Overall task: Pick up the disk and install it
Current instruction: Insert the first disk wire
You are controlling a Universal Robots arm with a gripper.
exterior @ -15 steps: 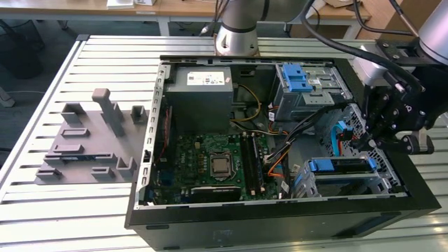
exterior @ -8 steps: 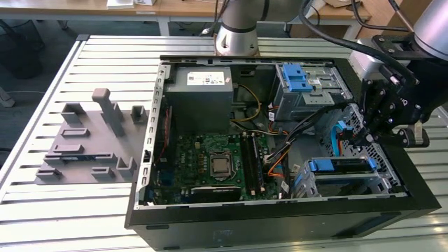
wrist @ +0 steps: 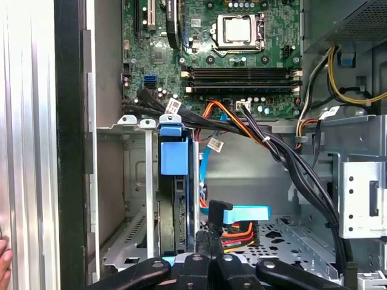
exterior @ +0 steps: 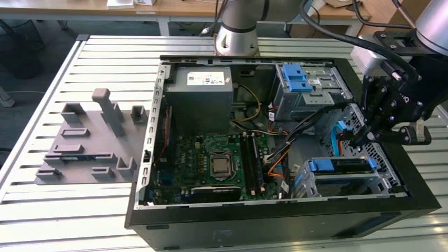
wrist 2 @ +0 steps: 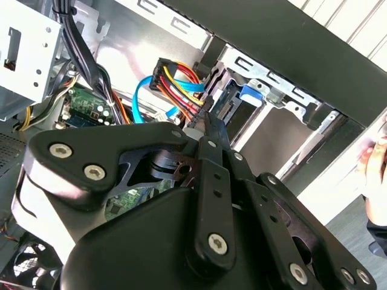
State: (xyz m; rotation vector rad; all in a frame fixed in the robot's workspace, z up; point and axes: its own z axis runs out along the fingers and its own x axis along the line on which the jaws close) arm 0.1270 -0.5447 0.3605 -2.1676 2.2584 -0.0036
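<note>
Black linkage and knuckles of my gripper [wrist: 208, 261] crowd the near edge of both wrist views. My fingers are drawn together to a narrow tip and carry nothing as large as the disk. In the second wrist view the tip [wrist 2: 204, 124] sits just beside the bundle of red, yellow and orange power leads [wrist 2: 175, 77]. Whether it touches the plug there I cannot tell.

The disk [wrist: 176, 160] stands on edge in a slot of the metal drive cage [wrist: 136, 124]. Its blue carrier faces me and the dark drive body runs down behind it. In the exterior view it lies in the cage [exterior: 383, 181] at the case's near corner on that view's right, just below my gripper [exterior: 364, 139].

I judge the disk to be seated or nearly so, with the work now at its back end among the cables. To do that well I would stay square to the slot and push along the rails only. I would also keep the tip off the blue data cable [wrist: 245, 212] and the black harness [wrist: 284, 160].

The disk's label, its rear connector and how deep the carrier sits are hidden by the cage wall and my own linkage. I cannot see whether its latch has caught. A person's hand [wrist 2: 372, 158] shows at the frame's edge beyond the case.
</note>
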